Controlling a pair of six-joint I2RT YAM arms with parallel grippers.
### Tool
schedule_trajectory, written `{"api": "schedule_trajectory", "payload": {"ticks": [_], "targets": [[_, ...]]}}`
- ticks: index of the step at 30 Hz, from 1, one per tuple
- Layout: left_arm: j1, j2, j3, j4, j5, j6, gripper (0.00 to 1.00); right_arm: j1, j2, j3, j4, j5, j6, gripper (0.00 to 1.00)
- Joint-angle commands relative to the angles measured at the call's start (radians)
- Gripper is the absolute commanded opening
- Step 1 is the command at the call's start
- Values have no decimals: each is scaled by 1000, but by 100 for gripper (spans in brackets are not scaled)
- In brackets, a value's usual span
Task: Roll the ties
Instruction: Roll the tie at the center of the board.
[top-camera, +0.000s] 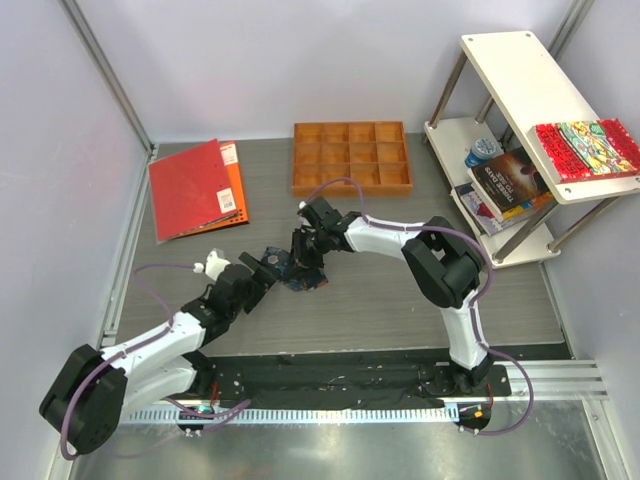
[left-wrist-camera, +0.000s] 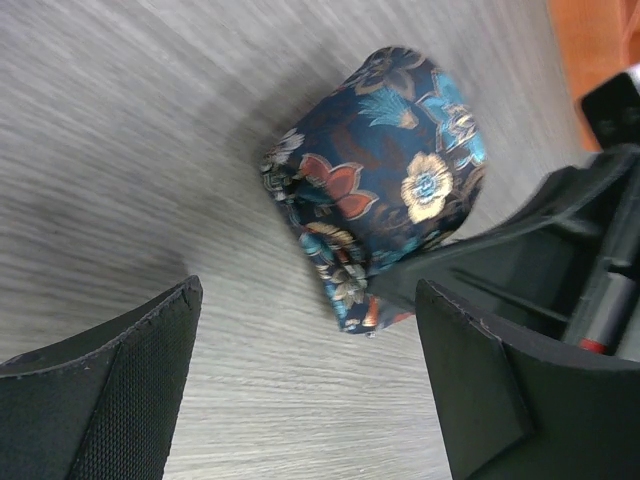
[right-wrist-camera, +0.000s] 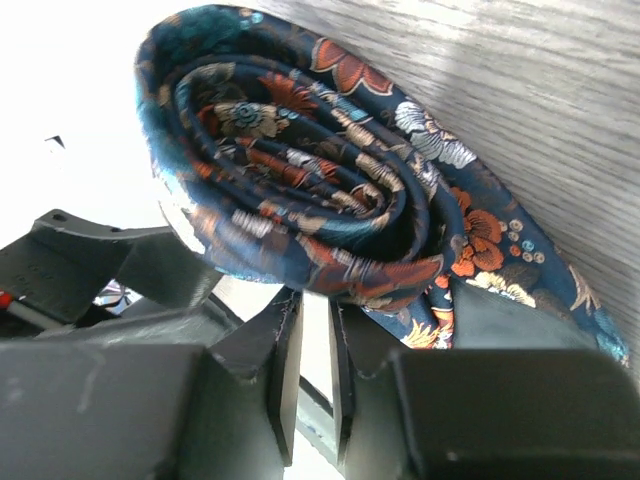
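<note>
The tie (top-camera: 290, 270) is partly wound into a loose roll of dark navy cloth with orange, red and teal flowers, lying mid-table. In the right wrist view the tie (right-wrist-camera: 310, 190) shows its spiral end-on. My right gripper (right-wrist-camera: 315, 300) has its jaws nearly together, pinching the roll's lower edge at the fingertips. In the top view the right gripper (top-camera: 304, 258) comes down on the roll from behind. The left wrist view has the tie (left-wrist-camera: 385, 180) ahead of my left gripper (left-wrist-camera: 308, 290), which is open with only table between its fingers (left-wrist-camera: 110, 400). The left gripper (top-camera: 262, 268) is just left of the roll.
A wooden compartment tray (top-camera: 351, 157) stands at the back centre. A red folder (top-camera: 195, 188) lies at the back left. A white shelf unit (top-camera: 520, 120) at the right holds books, with a red patterned book (top-camera: 587, 148) on its upper board.
</note>
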Motion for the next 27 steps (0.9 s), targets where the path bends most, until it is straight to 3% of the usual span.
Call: {"api": "schedule_trajectory", "payload": {"ticks": [1, 3, 6, 7, 10, 16, 20, 27], "targets": [[9, -22, 84, -60, -24, 51, 85, -5, -103, 5, 38, -18, 13, 23], [15, -54, 176, -254, -61, 124, 85, -9, -141, 3, 32, -18, 13, 25], [63, -76, 275, -344, -30, 255, 88, -19, -178, -9, 16, 1, 14, 26], [109, -77, 299, -364, -6, 348, 98, -19, -179, -12, 13, 8, 17, 26], [242, -12, 384, -358, 236, 507, 100, -19, -161, -13, 13, 22, 37, 26], [386, 134, 607, -519, 446, 684, 98, -16, -195, -114, 57, 112, 98, 24], [425, 218, 675, -529, 494, 789, 98, -17, -230, -251, 139, 155, 144, 23], [445, 347, 661, -440, 566, 889, 97, -26, -141, -306, 157, 152, 112, 19]]}}
